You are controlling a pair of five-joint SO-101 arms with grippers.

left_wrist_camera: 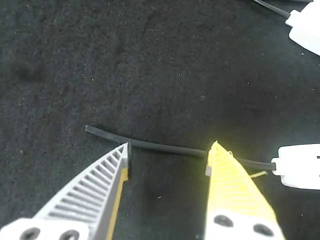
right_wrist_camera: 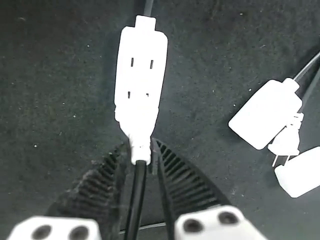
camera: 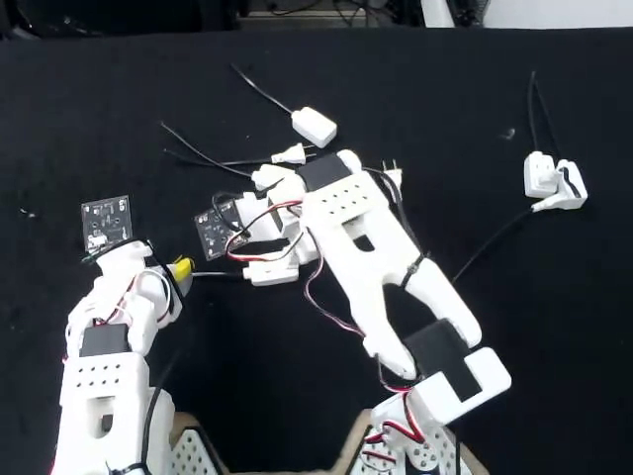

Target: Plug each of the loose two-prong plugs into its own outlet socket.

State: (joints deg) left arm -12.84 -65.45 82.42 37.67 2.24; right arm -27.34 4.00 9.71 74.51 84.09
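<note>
A white outlet strip lies on the black table with a white plug seated in its near end. My right gripper is shut on that plug's neck, and the plug's black cord runs back between the fingers. In the high view the strip lies under the right arm. A thin black cord leaves the strip's far end and passes between the open fingers of my left gripper. Both of its tips are at the cord, with the yellow finger just left of the strip.
Beyond the arms lie a white outlet block, a loose two-prong plug, another white piece and a plug with prongs up. A joined plug and outlet sit at the far right. Thin cords trail across the cloth.
</note>
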